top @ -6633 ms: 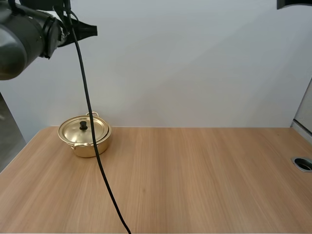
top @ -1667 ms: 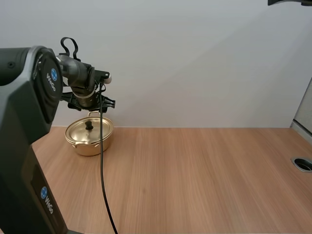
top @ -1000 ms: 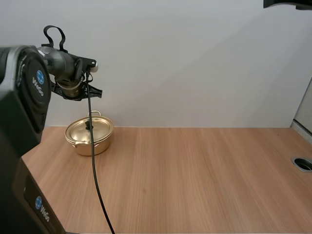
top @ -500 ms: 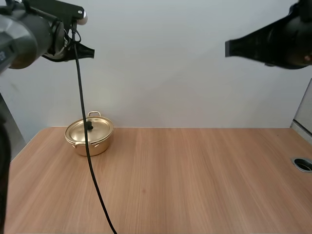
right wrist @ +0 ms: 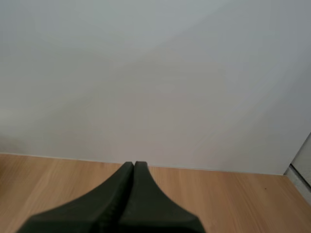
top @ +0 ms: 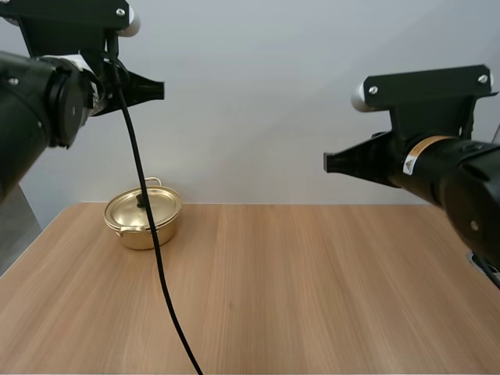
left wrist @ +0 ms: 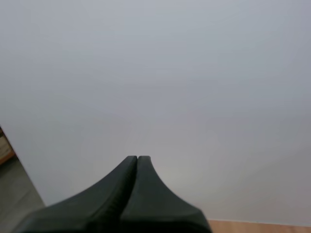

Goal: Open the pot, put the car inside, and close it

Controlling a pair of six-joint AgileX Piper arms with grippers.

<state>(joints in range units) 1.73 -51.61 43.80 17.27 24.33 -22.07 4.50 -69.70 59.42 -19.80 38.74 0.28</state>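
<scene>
Pot (top: 143, 221): round, shiny, gold-coloured, with loop handles at its rim. It stands at the far left of the counter (top: 312, 297), close to the wall. Lid (top: 148, 209): seated on the pot, black knob (top: 141, 201) at centre.

Left tool (left wrist: 137, 162): closed together, holding nothing, raised high above the pot.

Right tool (right wrist: 134, 167): closed together, holding nothing, well apart from the pot.

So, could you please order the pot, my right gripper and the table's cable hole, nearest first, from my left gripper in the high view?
1. pot, below, left.
2. right gripper, opposite side; clearly farther than pot.
3. cable hole, table edge, right.
</scene>
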